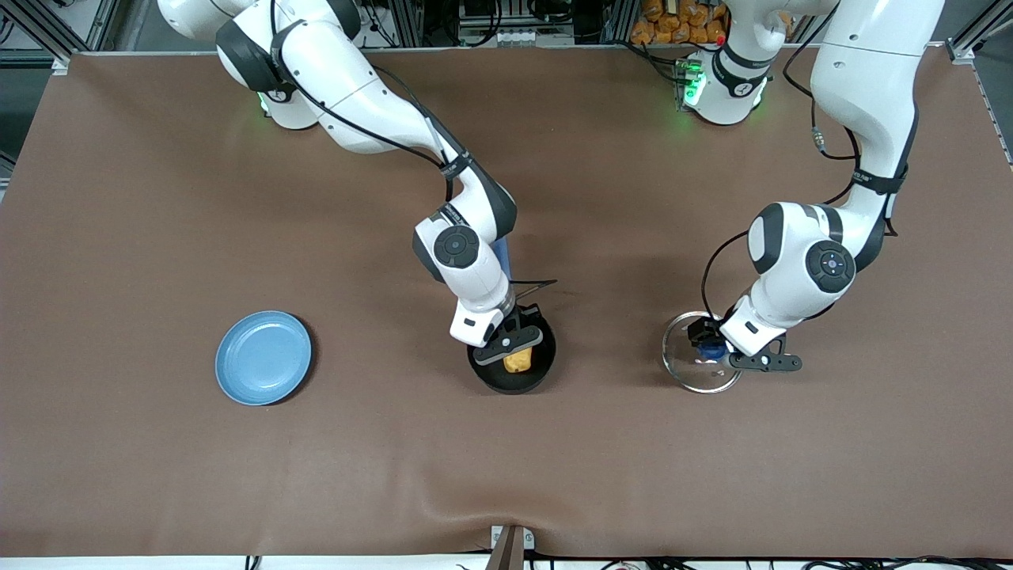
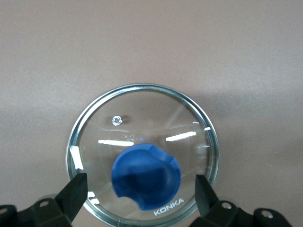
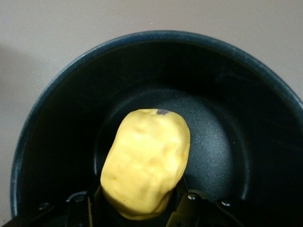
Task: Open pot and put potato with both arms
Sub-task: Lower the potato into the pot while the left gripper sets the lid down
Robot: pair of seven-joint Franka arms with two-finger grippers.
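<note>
The black pot (image 1: 506, 382) stands uncovered mid-table, and its blue handle (image 1: 502, 265) runs under the right arm. My right gripper (image 1: 510, 348) hangs in the pot's mouth, shut on the yellow potato (image 1: 519, 363). In the right wrist view the potato (image 3: 147, 161) sits between the fingers above the pot's dark floor (image 3: 222, 137). The glass lid (image 1: 687, 374) lies flat on the table toward the left arm's end. My left gripper (image 1: 716, 348) is low over it and open. Its fingers (image 2: 74, 194) stand apart on either side of the blue knob (image 2: 147, 176), with the lid's rim (image 2: 142, 87) around it.
A flat light-blue plate (image 1: 263, 358) lies on the brown cloth toward the right arm's end, well apart from the pot. A metal clamp (image 1: 510, 546) pinches the cloth at the table's edge nearest the front camera.
</note>
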